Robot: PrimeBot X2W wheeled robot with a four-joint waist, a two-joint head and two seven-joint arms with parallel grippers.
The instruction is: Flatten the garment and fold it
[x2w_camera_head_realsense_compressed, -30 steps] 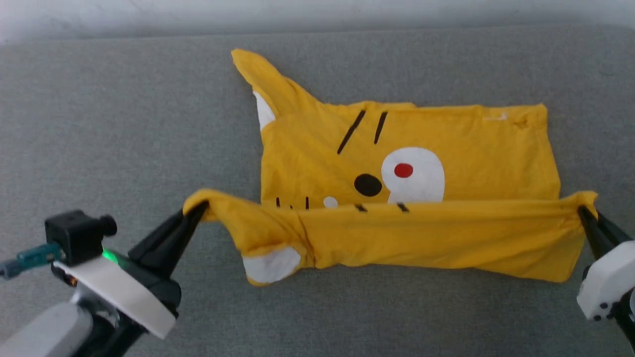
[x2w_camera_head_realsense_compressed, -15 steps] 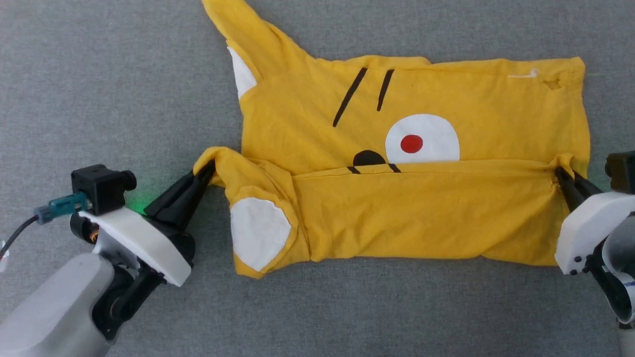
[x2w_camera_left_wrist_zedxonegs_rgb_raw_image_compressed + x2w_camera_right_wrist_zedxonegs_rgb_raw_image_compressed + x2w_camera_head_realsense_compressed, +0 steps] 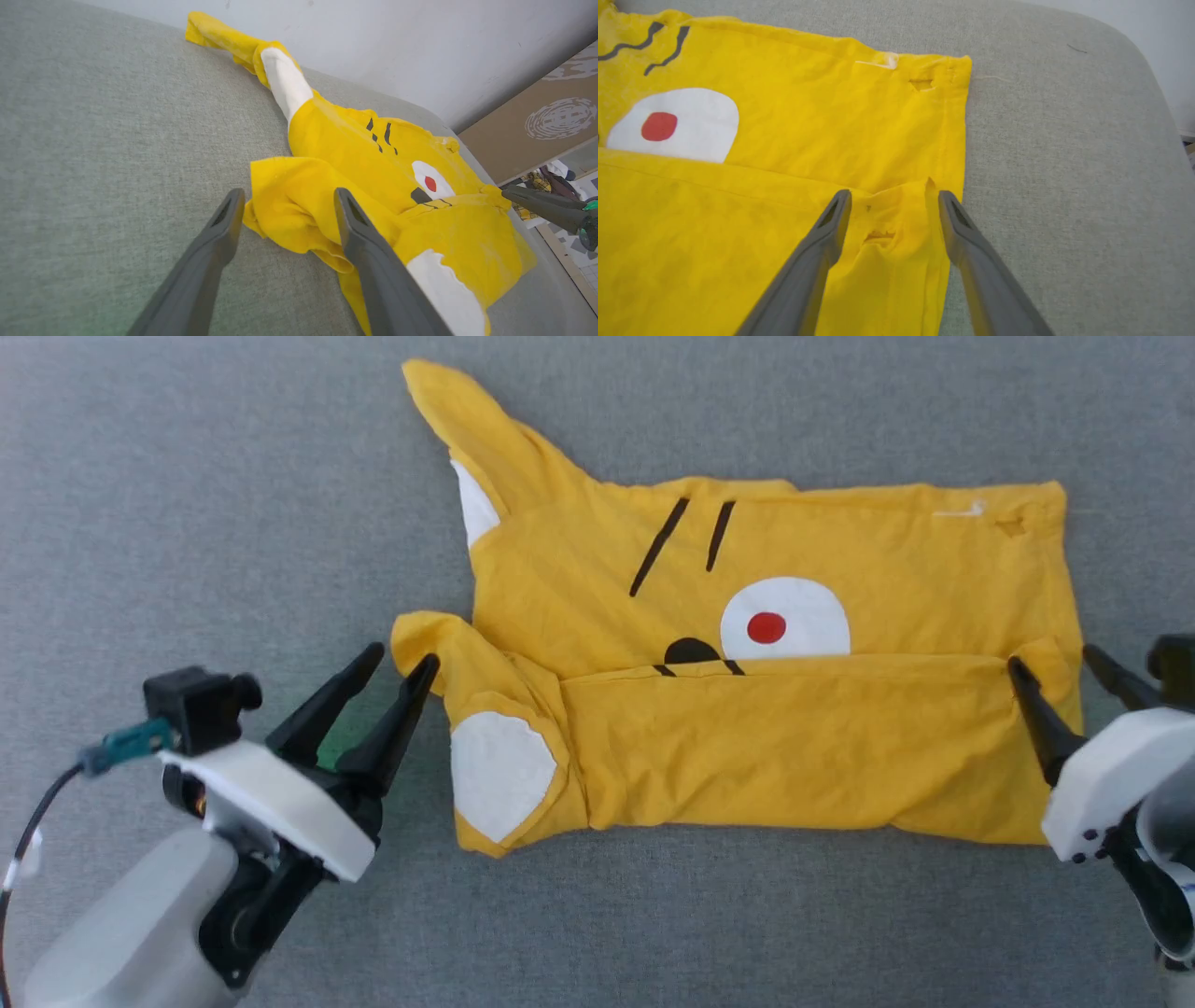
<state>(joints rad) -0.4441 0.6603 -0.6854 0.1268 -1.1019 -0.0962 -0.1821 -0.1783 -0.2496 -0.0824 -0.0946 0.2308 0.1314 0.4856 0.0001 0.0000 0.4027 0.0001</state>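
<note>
The soft, wrinkly yellow garment (image 3: pixel 775 756) lies mid-frame on a grey woven surface (image 3: pixel 187 476), with its near edge folded up over part of the white oval with the red dot. The left gripper (image 3: pixel 403 654) gapes wide beside the sleeve at lower left. The right gripper (image 3: pixel 1051 657) gapes wide too, straddling the hem corner at right. Neither is gripping anything.

Left gripper (image 3: pixel 404 654) sits low on the left, fingers spread wide; right gripper (image 3: pixel 1051 657) faces it, fingers parted too.
</note>
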